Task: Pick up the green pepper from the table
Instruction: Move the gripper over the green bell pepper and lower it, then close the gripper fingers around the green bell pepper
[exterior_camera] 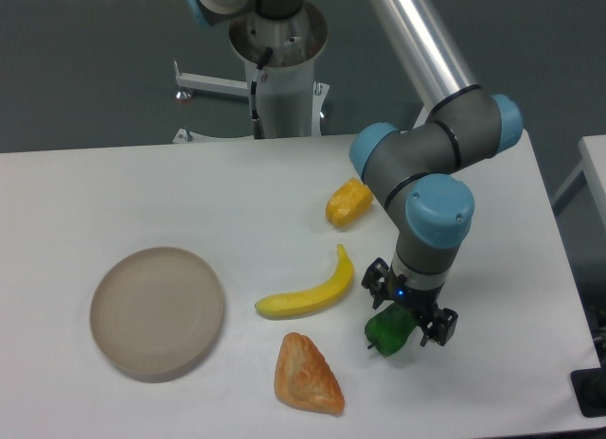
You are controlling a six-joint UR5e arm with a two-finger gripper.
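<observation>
Our hand [409,311] sits over the green pepper [390,330] on the right half of the table [114,193], black fingers spread with a gap between them, so we read it as open and not clamped on anything; whether a fingertip touches the pepper's skin we cannot tell. From the left we see a round, shallow beige plate [157,311] lying flat near the table's front left. Right of it, about mid-table, a yellow banana [308,290] lies on its side, its curved tip pointing up and to the right. Just in front of the banana rests an orange-brown wedge [306,375] that looks like a pastry or a slice of toy food; we cannot tell which. Behind the banana, farther back, a yellow-orange pepper [348,202] lies well apart from the green one. The green pepper lies on the table just right of the wedge and below the banana's tip, its short stem poking toward the left, partly covered from above by our hand. Above it rise the grey wrist links with blue caps [438,212] and the silver arm tube [417,32] running up to the top edge. We can read no writing or brand marks anywhere
</observation>
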